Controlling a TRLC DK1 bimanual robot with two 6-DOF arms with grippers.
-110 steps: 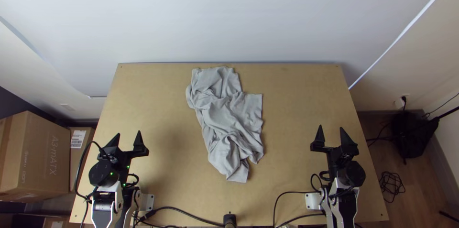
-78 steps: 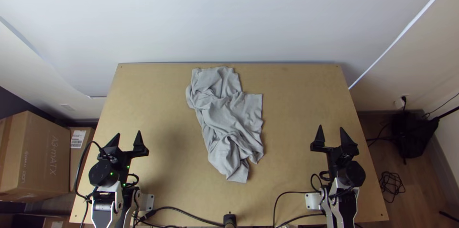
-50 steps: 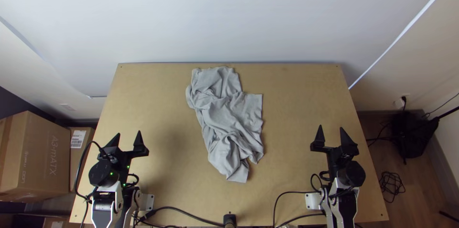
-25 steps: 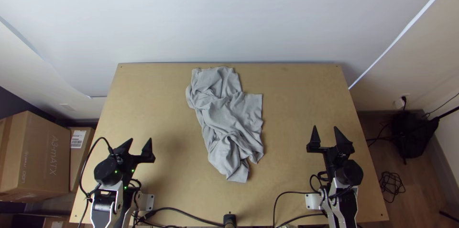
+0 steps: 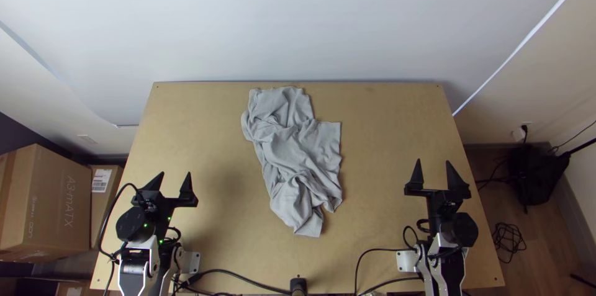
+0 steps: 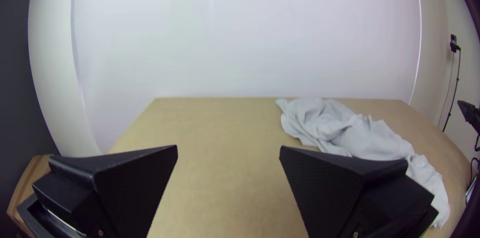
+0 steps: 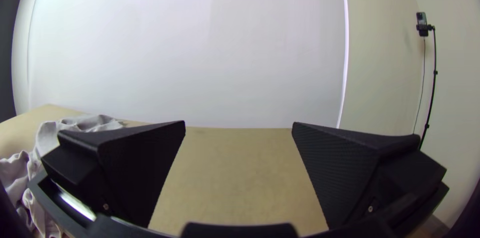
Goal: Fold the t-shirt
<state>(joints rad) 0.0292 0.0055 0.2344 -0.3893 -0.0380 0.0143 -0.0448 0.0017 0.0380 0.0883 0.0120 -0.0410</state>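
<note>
A light grey t-shirt point(image 5: 298, 153) lies bunched and creased near the middle of the table, stretching from the far edge towards the near side. Left of it, over the table's near left part, my left gripper point(image 5: 172, 179) stands open and holds nothing. On the opposite side, my right gripper point(image 5: 436, 172) is also open and apart from the cloth. In the left wrist view, the left gripper point(image 6: 228, 150) has its fingers wide apart, with the shirt point(image 6: 350, 130) beyond one finger. The right wrist view has the right gripper point(image 7: 239, 124) spread likewise, the shirt point(image 7: 47, 140) partly behind one finger.
The wooden table point(image 5: 391, 122) shows bare wood on both sides of the shirt. Black cables point(image 5: 242, 275) run along its near edge. Cardboard boxes point(image 5: 53, 206) stand beyond the left edge, and a black bag point(image 5: 532, 172) lies on the floor at right.
My left gripper shifted right and nearer, then moved back most of the way. The right gripper moved slightly left, then to the right, and its fingers have spread a little wider. The shirt lies unchanged.
</note>
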